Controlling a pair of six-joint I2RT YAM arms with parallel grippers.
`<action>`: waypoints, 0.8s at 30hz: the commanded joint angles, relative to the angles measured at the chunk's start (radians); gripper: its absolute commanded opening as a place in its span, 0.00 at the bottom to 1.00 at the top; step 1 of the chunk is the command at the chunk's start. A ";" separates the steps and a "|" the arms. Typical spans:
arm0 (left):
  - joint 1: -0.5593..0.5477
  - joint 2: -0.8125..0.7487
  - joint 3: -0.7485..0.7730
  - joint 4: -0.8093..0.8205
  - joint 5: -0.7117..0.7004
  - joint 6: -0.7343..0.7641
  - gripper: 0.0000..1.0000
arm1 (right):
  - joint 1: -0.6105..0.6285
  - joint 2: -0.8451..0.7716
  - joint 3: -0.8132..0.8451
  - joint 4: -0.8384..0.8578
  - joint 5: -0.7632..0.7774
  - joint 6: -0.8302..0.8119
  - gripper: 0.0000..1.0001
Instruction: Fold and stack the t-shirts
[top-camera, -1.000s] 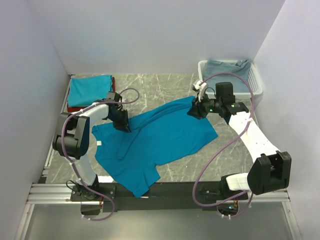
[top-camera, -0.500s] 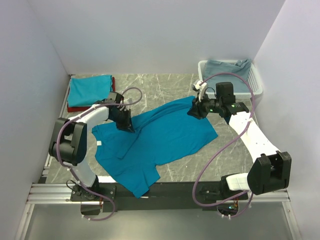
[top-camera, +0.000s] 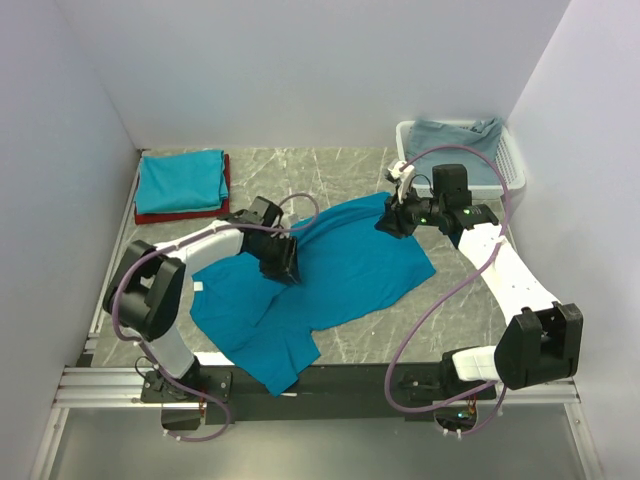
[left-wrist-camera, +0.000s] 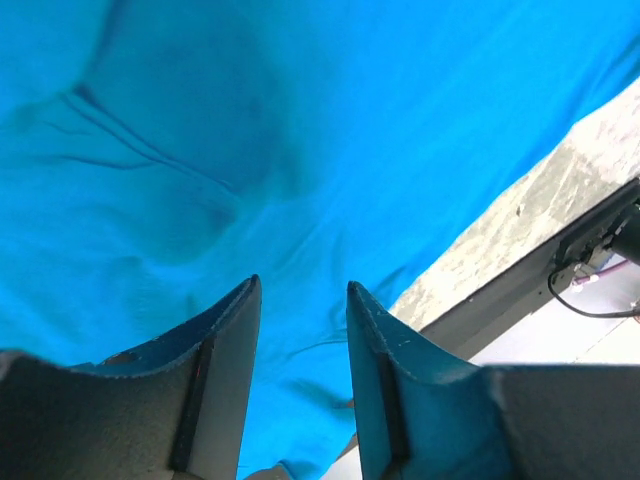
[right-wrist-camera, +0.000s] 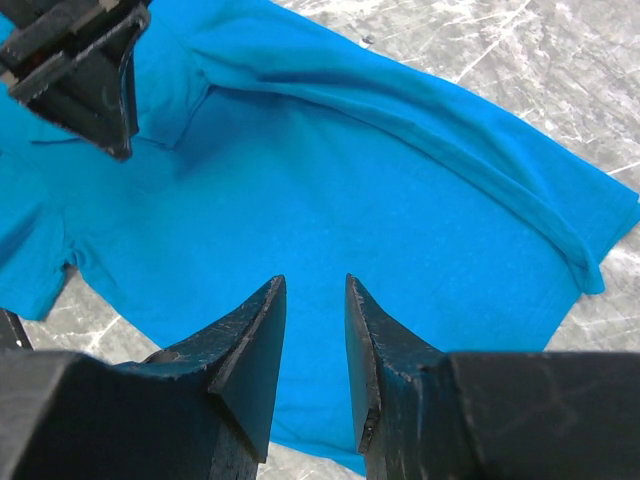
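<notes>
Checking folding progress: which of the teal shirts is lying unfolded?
The teal t-shirt spread across the middle of the table. The other teal shirt lies folded at the far left, on a dark red shirt.

Shirt count on the table (top-camera: 330, 170): three. Two are teal, one spread teal t-shirt (top-camera: 340, 270) and one folded teal t-shirt (top-camera: 180, 180), and there's one dark red folded t-shirt (top-camera: 150, 216) beneath the folded one. One white basket (top-camera: 514, 165), one grey-blue cloth (top-camera: 455, 138) in it. Two hands in view: left hand (top-camera: 283, 262), right hand (top-camera: 390, 222).
</notes>
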 joint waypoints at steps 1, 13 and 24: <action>-0.020 -0.051 0.028 0.021 -0.001 -0.045 0.45 | -0.008 -0.017 -0.003 0.002 -0.011 -0.008 0.38; 0.015 -0.010 0.218 0.099 -0.165 0.093 0.48 | -0.022 -0.016 -0.005 0.004 -0.013 -0.007 0.38; 0.014 0.330 0.505 0.076 -0.096 0.139 0.44 | -0.088 -0.011 -0.008 -0.010 -0.057 -0.010 0.38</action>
